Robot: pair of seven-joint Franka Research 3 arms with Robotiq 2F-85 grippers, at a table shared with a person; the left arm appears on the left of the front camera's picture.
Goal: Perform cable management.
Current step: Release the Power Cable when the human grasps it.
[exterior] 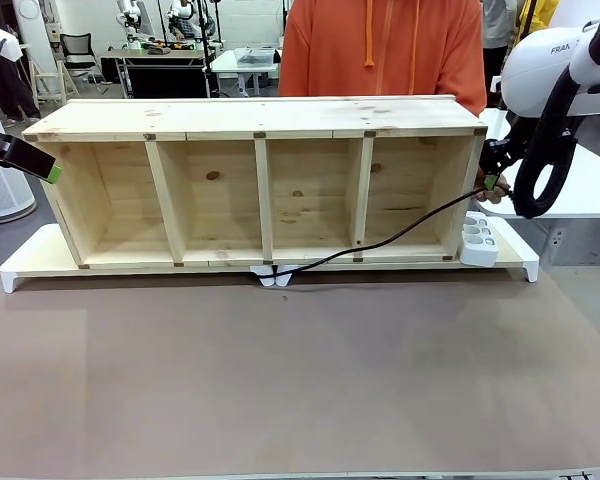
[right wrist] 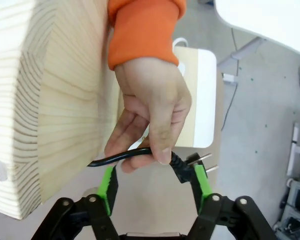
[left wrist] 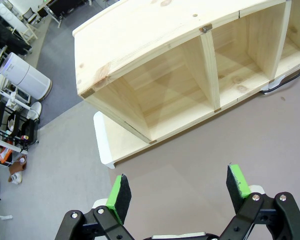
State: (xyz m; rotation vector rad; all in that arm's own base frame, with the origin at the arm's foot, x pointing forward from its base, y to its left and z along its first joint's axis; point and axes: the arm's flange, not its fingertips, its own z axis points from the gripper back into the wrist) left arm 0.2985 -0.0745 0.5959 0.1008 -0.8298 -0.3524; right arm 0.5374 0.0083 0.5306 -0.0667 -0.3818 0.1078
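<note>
The thin black cable runs from a white clip at the shelf's front foot up to the right end of the wooden shelf. In the right wrist view a person's hand in an orange sleeve pinches the cable just behind its black plug. That plug lies between the fingers of my right gripper, against the right green pad; the jaws stand wide, open. My right gripper hangs at the shelf's right end. My left gripper is open, above the brown mat, left of the shelf.
A white power strip lies on the white base board right of the shelf. The shelf has several open compartments facing me. A person in an orange hoodie stands behind it. Brown mat covers the near table.
</note>
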